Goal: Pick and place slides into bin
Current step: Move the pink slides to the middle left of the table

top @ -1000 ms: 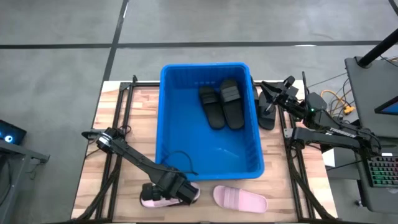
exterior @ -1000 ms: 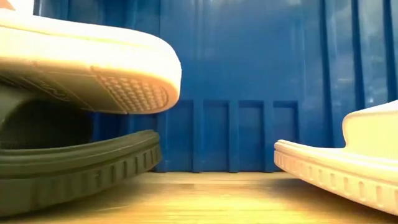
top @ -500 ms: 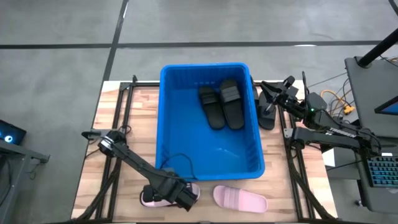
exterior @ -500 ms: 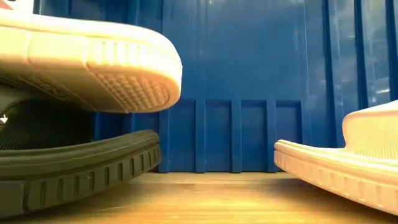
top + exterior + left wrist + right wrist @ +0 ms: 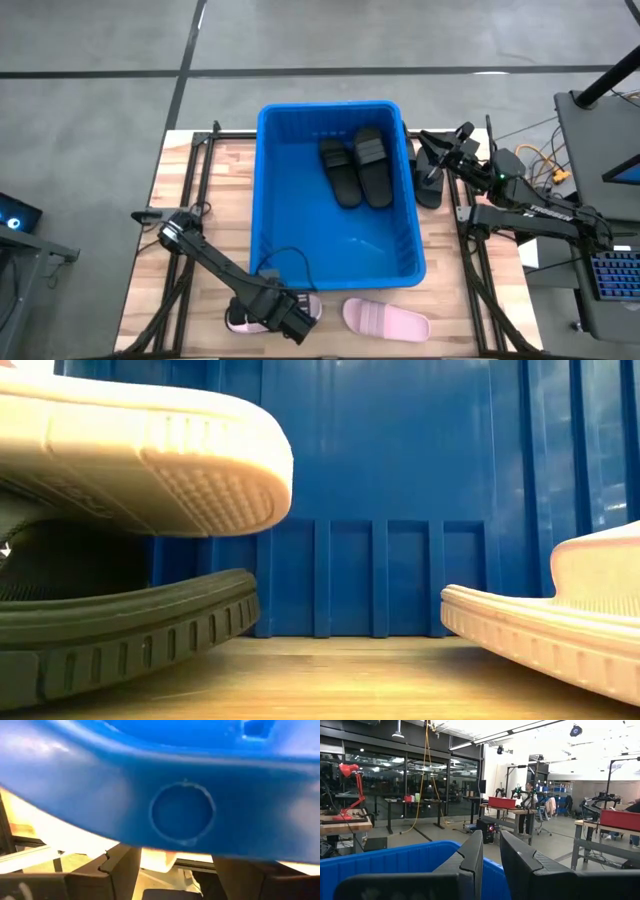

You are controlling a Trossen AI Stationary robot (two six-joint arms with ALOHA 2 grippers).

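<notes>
The blue bin (image 5: 268,200) stands mid-table with two black slides (image 5: 356,168) lying in its far right part. My left gripper (image 5: 287,320) points down just in front of the bin's near wall, part open above a pink slide (image 5: 240,320), which rests on a black slide (image 5: 120,640) on the table. A second pink slide (image 5: 386,320) lies sole-down near the table's near edge. Another black slide (image 5: 428,186) lies outside the bin's right wall. My right gripper (image 5: 428,145) hovers there, fingers almost together with nothing between them (image 5: 491,840). My left gripper has nothing between its two fingers (image 5: 120,867), coming from above and pointing down. The gripper itself hides part of the slide. The slide lies propped on the black slide.
The bin's near wall (image 5: 180,810) rises right in front of the left gripper. Metal frame rails (image 5: 190,200) run along the table's left and right sides. A desk with a keyboard (image 5: 610,275) stands off the right edge.
My left gripper has risen a little. The pink slide has stayed where it was. The black slide beneath it has stayed on the table.
</notes>
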